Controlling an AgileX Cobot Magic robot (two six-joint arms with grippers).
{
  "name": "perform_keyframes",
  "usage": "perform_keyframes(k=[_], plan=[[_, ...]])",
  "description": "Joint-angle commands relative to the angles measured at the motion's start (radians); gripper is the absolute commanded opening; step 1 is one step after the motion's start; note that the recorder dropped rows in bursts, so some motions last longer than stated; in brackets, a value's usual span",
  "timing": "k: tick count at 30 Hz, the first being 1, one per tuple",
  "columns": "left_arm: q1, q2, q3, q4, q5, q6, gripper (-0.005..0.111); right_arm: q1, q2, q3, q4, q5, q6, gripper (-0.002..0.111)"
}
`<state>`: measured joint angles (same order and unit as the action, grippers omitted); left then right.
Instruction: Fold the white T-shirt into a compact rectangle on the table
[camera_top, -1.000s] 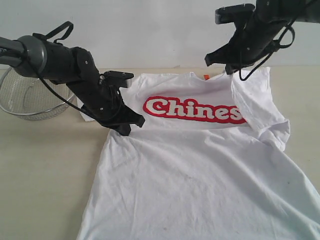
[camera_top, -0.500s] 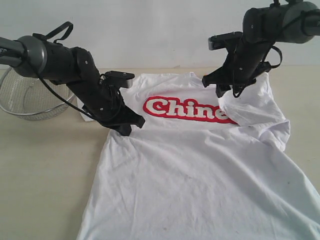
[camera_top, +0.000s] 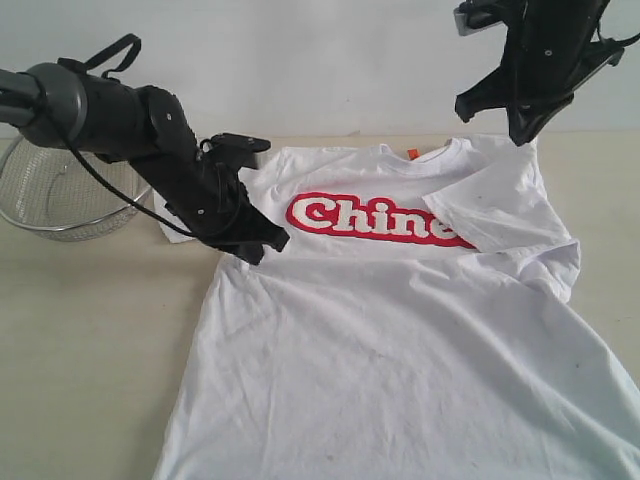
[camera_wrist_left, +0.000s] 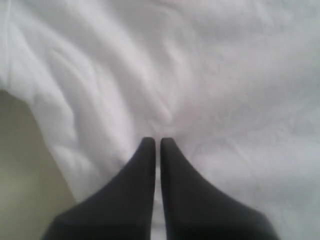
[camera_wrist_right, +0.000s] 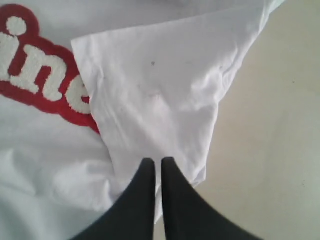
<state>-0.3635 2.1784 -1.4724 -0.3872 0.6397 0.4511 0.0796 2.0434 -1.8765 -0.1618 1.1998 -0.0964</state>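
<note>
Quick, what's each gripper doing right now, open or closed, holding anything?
Left gripper: closed, tips at the white T-shirt; grip unclear.
Right gripper: closed, holding nothing, above the shirt.

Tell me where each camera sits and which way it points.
Exterior view: off the arms, at the hem end of the white T-shirt, looking across the table to the wall; both arms show.
Left wrist view: on the left arm, looking down past the shut left gripper at plain white cloth.
Right wrist view: on the right arm, looking down past the shut right gripper at the folded sleeve and bare table.
Shared: exterior and right wrist views both show that sleeve covering the end of the red lettering.
</note>
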Motion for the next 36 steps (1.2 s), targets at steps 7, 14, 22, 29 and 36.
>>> perform_keyframes(k=[7,14,22,29,36], plan=[[-0.017,-0.046,-0.055,-0.376,0.004,0.403,0.005,0.0,-0.31,0.472,0.093,-0.016,0.069,0.0],[-0.065,0.03,-0.172,-0.435,-0.068,0.454,0.005,0.038,-0.553,0.981,0.241,-0.237,0.096,0.0],[-0.095,0.173,-0.373,-0.493,0.01,0.46,0.005,0.083,-0.555,1.21,0.071,-0.554,0.334,0.0],[-0.148,0.281,-0.5,-0.522,0.057,0.469,0.005,0.081,-0.509,1.214,-0.036,-0.552,0.409,0.0],[-0.178,0.315,-0.541,-0.45,0.052,0.406,0.005,0.081,-0.446,1.214,-0.036,-0.594,0.409,0.0]])
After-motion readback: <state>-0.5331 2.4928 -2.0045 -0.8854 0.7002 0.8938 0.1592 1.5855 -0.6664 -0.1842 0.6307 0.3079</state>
